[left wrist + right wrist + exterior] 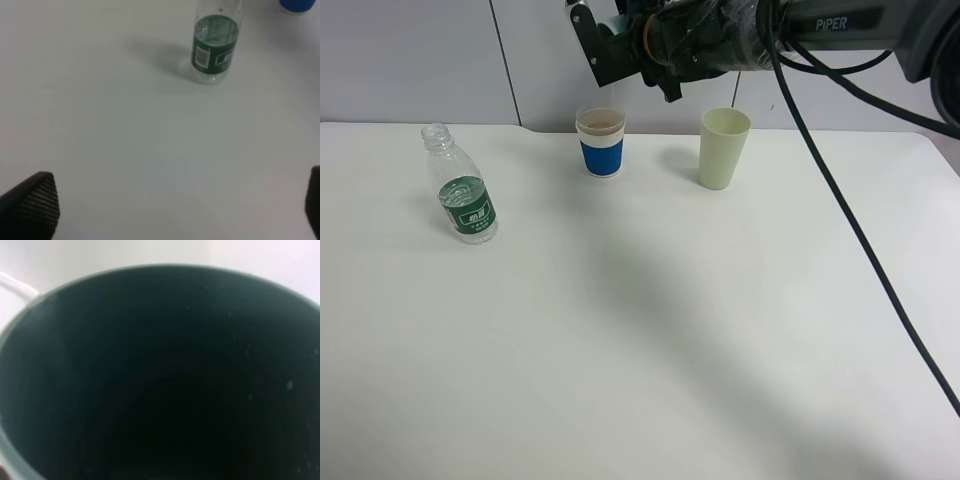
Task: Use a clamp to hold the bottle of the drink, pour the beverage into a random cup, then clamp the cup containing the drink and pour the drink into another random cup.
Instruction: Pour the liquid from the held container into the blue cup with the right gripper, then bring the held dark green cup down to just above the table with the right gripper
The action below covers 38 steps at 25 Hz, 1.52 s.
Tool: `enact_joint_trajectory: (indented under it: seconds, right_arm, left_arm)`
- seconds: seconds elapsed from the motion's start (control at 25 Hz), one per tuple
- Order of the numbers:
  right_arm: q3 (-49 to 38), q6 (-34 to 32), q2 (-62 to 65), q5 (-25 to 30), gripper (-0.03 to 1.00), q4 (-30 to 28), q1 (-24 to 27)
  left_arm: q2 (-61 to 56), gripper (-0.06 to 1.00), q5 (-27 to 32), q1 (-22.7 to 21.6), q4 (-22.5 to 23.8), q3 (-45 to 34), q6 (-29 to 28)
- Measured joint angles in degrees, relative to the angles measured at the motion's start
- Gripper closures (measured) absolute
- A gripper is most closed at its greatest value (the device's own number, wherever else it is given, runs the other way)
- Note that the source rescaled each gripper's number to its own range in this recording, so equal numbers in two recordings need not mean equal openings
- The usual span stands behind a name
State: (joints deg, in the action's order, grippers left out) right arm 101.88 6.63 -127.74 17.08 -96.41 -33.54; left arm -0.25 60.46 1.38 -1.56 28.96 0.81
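One bottle, three cups, two grippers on a white table

The small clear ribbed plastic bottle with the green label is standing upright and uncapped near the table's left edge, well apart from the fingers of the left gripper, which are standing wide apart with nothing between them. The white paper cup with the blue sleeve and the taller pale green tapered cup are standing near the far edge. The right gripper is hanging above the white cup, closed on the teal tumbler. The tumbler's dark inside is filling the right wrist view, so the fingers are not showing there.
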Motion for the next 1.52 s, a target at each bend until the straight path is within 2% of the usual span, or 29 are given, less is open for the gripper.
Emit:
enact_joint_trajectory:
  seconds: [0.36, 0.76, 0.88, 1.12, 1.24, 1.36, 1.52]
  right_arm:
    - [0.0, 1.42, 0.0, -3.0, 0.96, -2.69, 0.0]
    - [0.0, 0.68, 0.0, -3.95, 0.96, -2.74, 0.0]
    - [0.0, -5.61, 0.0, -3.88, 0.96, -0.26, 0.0]
    - [0.0, -27.6, 0.0, -3.47, 0.96, 8.77, -0.06]
    - [0.0, -35.95, 0.22, -1.97, 0.96, 13.41, -0.69]
    - [0.0, -40.1, 0.76, -1.05, 0.96, 18.0, -1.49]
    - [0.0, -41.11, 2.41, -0.78, 0.96, 26.34, -2.21]
  left_arm:
    - [0.0, -0.06, 0.0, 0.0, 0.0, 0.0, 0.0]
    - [0.0, -0.06, 0.0, 0.0, 0.0, 0.0, 0.0]
    - [0.0, -0.06, 0.0, 0.0, 0.0, 0.0, 0.0]
    - [0.0, -0.06, 0.0, 0.0, 0.0, 0.0, 0.0]
    - [0.0, -0.06, 0.0, 0.0, 0.0, 0.0, 0.0]
    - [0.0, -0.06, 0.0, 0.0, 0.0, 0.0, 0.0]
    - [0.0, -0.06, 0.0, 0.0, 0.0, 0.0, 0.0]
